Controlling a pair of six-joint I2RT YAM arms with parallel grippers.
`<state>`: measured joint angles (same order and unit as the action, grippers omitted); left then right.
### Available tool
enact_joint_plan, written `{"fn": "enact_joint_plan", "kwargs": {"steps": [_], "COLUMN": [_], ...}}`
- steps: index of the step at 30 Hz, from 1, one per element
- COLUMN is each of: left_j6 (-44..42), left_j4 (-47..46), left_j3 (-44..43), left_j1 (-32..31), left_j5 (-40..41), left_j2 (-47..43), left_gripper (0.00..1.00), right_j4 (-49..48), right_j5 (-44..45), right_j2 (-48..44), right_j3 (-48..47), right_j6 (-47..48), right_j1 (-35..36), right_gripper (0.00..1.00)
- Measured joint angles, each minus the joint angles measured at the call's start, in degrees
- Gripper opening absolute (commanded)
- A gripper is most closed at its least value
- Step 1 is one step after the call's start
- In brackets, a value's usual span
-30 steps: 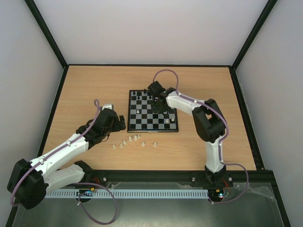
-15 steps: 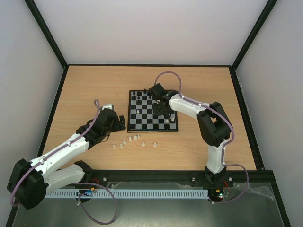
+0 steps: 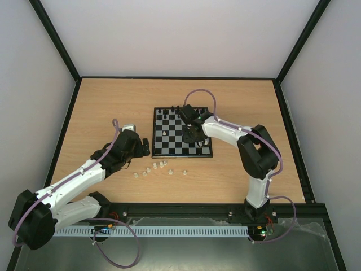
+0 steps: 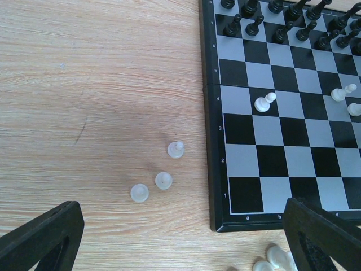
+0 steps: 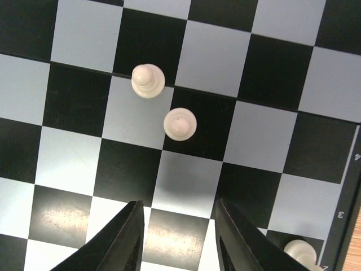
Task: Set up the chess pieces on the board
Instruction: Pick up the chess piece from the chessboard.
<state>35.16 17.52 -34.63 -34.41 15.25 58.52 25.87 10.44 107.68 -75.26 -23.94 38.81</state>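
The board [image 3: 169, 148] lies mid-table, with black figures along its far rows [image 4: 271, 22]. Whitish chess pieces stand on it: two [image 5: 148, 81] [image 5: 180, 123] just ahead of my right gripper [image 5: 179, 237], and a third [image 5: 299, 251] near the board's edge. That gripper [image 3: 192, 134] hangs over the board, open, with only bare squares between its fingers. More whitish pieces are loose on the wood [image 3: 155, 167], three of them [image 4: 163, 180] beside the board's corner. My left gripper [image 4: 183, 243] hovers open over the table left of the board [image 4: 271, 164], holding nothing.
The wooden table [image 3: 101, 113] is ringed by a black frame and white walls. A short line of loose pieces [image 3: 170, 171] runs between the board's near edge and the arm bases. Some more lie just by my left gripper's right finger [image 4: 276, 258].
My right gripper has slid from the far rows toward the middle of the board and its jaws have parted. The left arm has not moved.
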Motion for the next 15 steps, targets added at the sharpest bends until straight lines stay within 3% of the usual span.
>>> {"fn": "enact_joint_plan", "kwargs": {"steps": [15], "left_j6": [0.0], "left_j4": [0.0], "left_j3": [0.0], "left_j1": [0.0], "left_j5": [0.0], "left_j2": [-0.5], "left_gripper": [1.00], "right_j4": [0.0], "right_j5": [1.4], "right_j2": [3.9], "right_j3": [-7.2], "right_j6": [0.8], "right_j1": [-2.1], "right_gripper": [0.25]}}
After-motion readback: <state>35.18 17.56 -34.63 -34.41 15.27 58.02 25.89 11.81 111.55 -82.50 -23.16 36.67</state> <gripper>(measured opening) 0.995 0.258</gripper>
